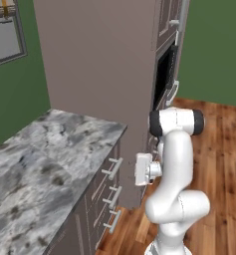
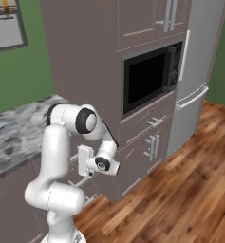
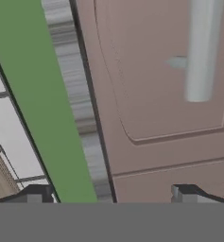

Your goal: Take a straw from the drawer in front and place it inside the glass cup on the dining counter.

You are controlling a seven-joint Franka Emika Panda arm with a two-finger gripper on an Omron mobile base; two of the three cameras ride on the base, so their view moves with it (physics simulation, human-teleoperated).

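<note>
The drawer (image 1: 107, 160) is the top one under a marbled counter top, shut, with a silver bar handle (image 1: 114, 167). My gripper (image 1: 137, 169) hangs a short way in front of it at about handle height, pointing at the drawer fronts, also seen from the other side (image 2: 81, 160). In the hand view the taupe drawer front (image 3: 156, 94) is close, its handle (image 3: 201, 52) at the upper right. The gripper (image 3: 112, 194) is open, nothing between its fingertips (image 3: 189, 193). The straw is hidden. The glass cup and the dining counter are out of view.
Two similar drawers (image 1: 105, 201) sit below the top one. A tall taupe cabinet (image 1: 99, 64) with a built-in microwave (image 2: 149, 76) stands right of the counter (image 1: 45, 159), then a grey fridge (image 2: 194, 80). Wooden floor (image 2: 180, 199) lies open to the right.
</note>
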